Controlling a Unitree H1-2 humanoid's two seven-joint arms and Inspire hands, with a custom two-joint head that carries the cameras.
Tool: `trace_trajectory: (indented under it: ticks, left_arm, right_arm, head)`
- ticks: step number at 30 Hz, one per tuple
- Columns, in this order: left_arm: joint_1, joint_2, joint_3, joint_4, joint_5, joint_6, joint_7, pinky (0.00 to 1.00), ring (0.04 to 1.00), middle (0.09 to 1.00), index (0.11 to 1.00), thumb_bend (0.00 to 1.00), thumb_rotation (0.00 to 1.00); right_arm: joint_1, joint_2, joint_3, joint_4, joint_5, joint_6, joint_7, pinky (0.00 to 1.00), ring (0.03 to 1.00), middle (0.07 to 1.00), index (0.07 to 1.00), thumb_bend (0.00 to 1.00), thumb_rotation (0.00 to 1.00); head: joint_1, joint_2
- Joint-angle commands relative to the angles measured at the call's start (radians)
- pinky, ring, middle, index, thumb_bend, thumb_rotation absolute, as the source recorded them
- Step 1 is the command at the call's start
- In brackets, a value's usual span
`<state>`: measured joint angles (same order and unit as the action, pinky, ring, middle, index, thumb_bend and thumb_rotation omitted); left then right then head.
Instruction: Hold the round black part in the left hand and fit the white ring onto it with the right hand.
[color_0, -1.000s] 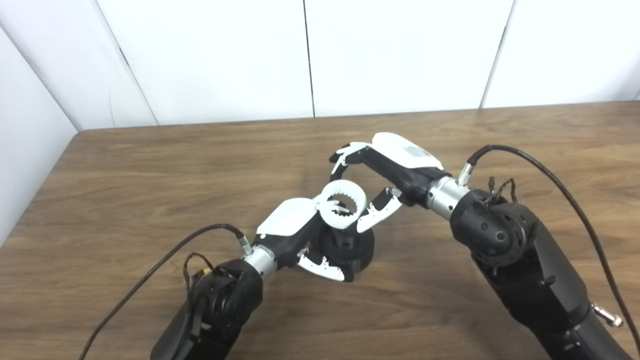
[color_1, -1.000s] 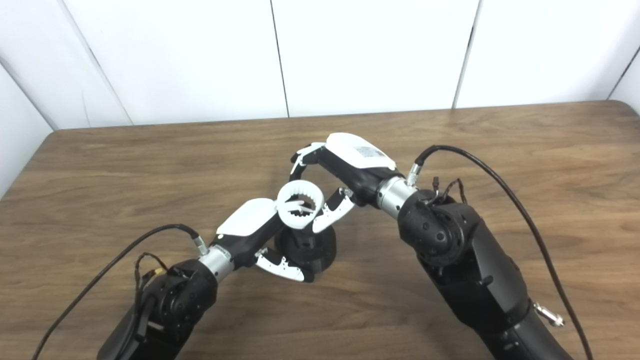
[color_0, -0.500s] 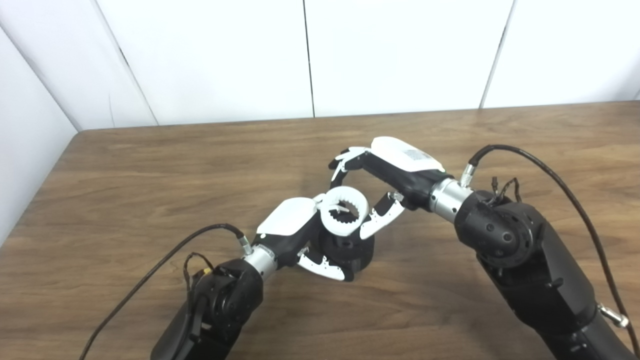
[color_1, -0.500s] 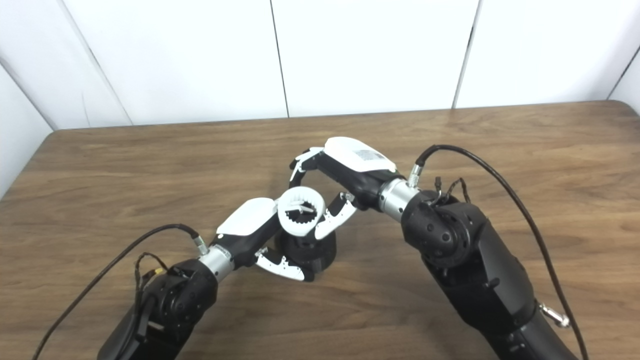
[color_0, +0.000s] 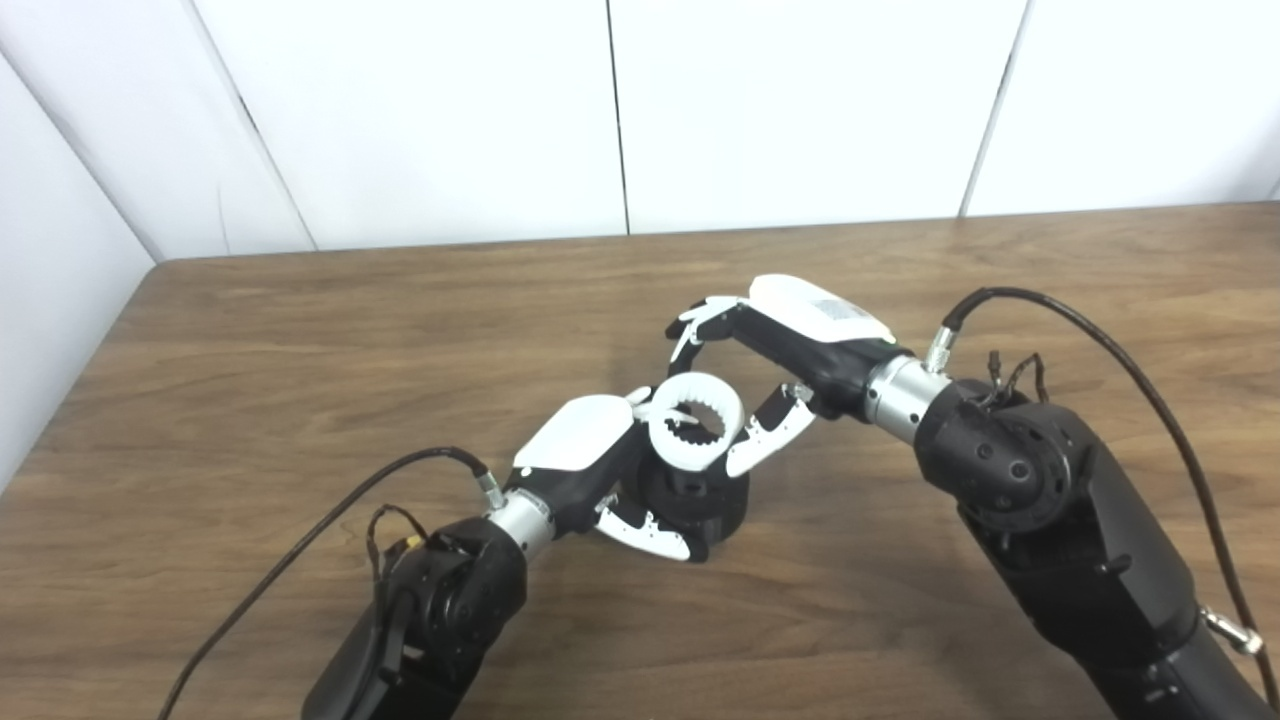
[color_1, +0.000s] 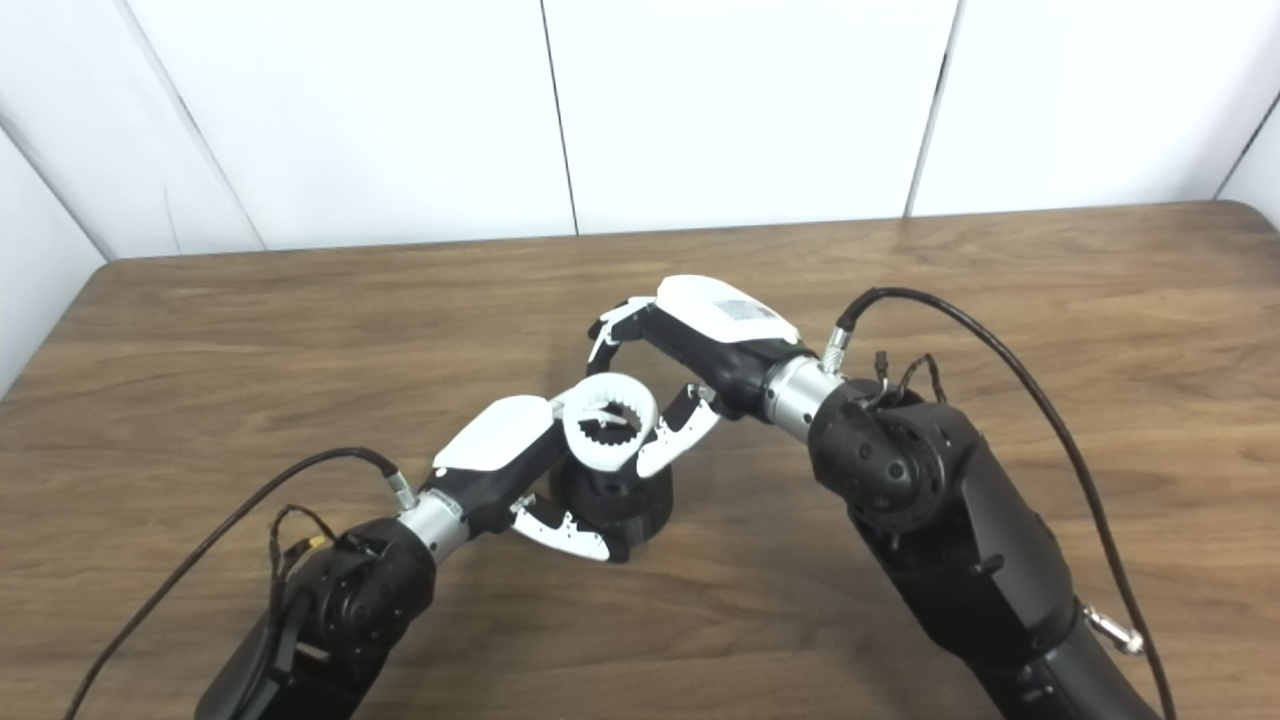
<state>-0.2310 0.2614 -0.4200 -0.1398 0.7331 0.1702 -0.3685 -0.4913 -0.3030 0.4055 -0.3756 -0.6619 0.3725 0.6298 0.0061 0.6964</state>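
Near the middle of the frame, the left hand (color_0: 590, 460) is wrapping its fingers and thumb around the round black plastic part (color_0: 695, 497), which is sitting on the brown wood-grain table (color_0: 250, 350) with its base apparently touching the surface. The hand is closed on the part's lower left side, the white thumb curling along its front edge.

The right hand (color_0: 775, 355), reaching in from the right of the frame, is holding the white toothed plastic ring (color_0: 695, 432) between its thumb below and its curved fingers (color_0: 700, 322) above. The grip looks loose: the thumb is touching the ring's right edge, while the fingers are arching over it with a visible gap, so I cannot tell how firmly they are pinching it. The ring is held above the back side of the black part, tilted slightly toward the camera, its inner teeth showing; it seems to be still in the air, not yet on the part's top.

By my reading, the holding half of the task is done and the ring is brought near the right spot. What is left is centring and levelling the ring, pressing it down until it settles, and letting go.

The table is filling the lower two thirds of the frame. Behind it, across the top, plain white wall panels (color_0: 800, 100) are standing with thin dark seams between them.
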Motion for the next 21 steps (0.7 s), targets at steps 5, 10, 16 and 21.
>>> trace_trajectory:
  ticks: [5,10,16,21]
  left_arm:
    - [-0.013,0.002,-0.008,0.001,-0.001,0.021,-0.03,0.92,0.985,0.917,0.797,1.0,0.39]
    - [-0.015,0.003,-0.008,0.005,-0.003,0.02,-0.031,0.92,0.986,0.919,0.798,1.0,0.4]
    - [-0.016,0.001,-0.007,0.006,-0.006,0.02,-0.03,0.93,0.988,0.92,0.797,1.0,0.4]
    - [-0.021,-0.004,-0.011,0.009,-0.001,0.02,-0.027,0.92,0.986,0.917,0.794,1.0,0.4]
  right_arm:
    - [-0.027,-0.004,-0.015,-0.009,-0.003,-0.014,-0.016,0.84,0.921,0.847,0.49,0.52,0.15]
    - [-0.021,-0.005,-0.011,0.008,-0.001,-0.023,-0.02,0.85,0.925,0.85,0.49,0.52,0.15]
    - [-0.015,-0.009,-0.009,0.031,0.002,-0.043,-0.028,0.84,0.923,0.847,0.49,0.52,0.15]
    - [-0.014,-0.014,-0.009,0.039,0.003,-0.046,-0.029,0.84,0.921,0.843,0.489,0.52,0.15]
  head:
    - [0.0,0.002]
    - [0.001,0.003]
    - [-0.009,0.004]
    - [-0.006,0.005]
